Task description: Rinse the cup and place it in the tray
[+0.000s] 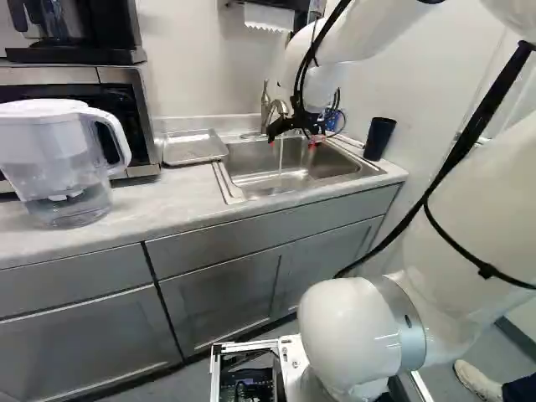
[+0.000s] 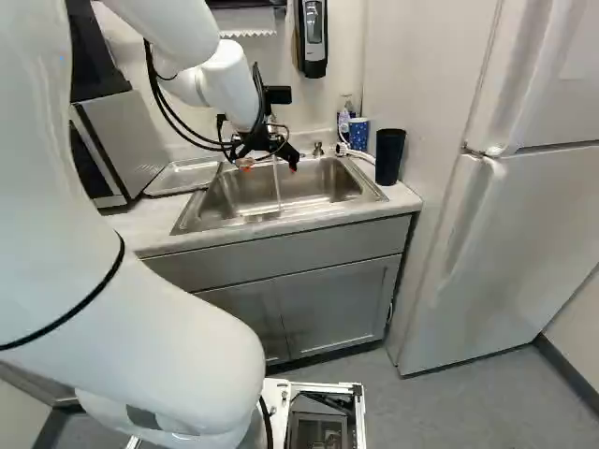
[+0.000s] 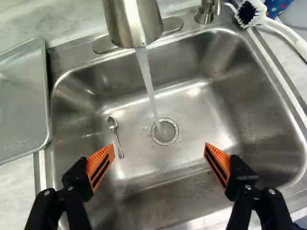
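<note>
Tray (image 3: 21, 100), brush (image 3: 284, 31), both cropped in wrist view; gripper (image 1: 291, 144) jaws wide apart

From behind the arm (image 1: 469, 201), left and right, your base views look ahead and down, while your wrist view looks steeply down, close over the sink (image 3: 201, 110) and tray (image 3: 21, 100) all three share.

I count two cups (image 2: 390, 156), one brush (image 3: 283, 31) and one tray (image 3: 21, 100) beside the sink (image 3: 201, 120), one spoon (image 3: 115, 136) inside, one faucet (image 3: 134, 24) above, one pitcher (image 1: 63, 159) well apart.
</note>
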